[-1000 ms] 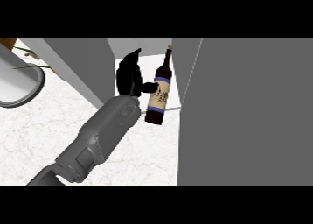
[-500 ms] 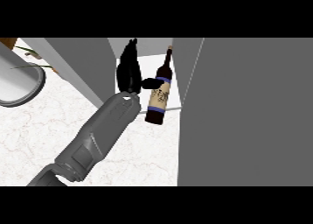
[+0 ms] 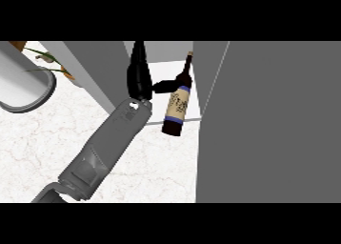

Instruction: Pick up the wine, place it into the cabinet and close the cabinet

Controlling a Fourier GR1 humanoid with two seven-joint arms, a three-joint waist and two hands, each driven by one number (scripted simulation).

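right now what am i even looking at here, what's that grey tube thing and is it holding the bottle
You are looking steeply down from a robot's head at a white marble floor. The grey tube is its forearm, ending in a black hand; which arm it is, I cannot tell. The thumb touches the shoulder of a dark wine bottle, which leans tilted in the opening of a grey cabinet. Whether the hand really grips it is unclear. At the upper left stands a white cylinder with some greenery behind.

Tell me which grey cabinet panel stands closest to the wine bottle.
The broad right panel: the wine bottle has its neck beside that panel's edge, while the narrower left panel stands beyond the left hand.
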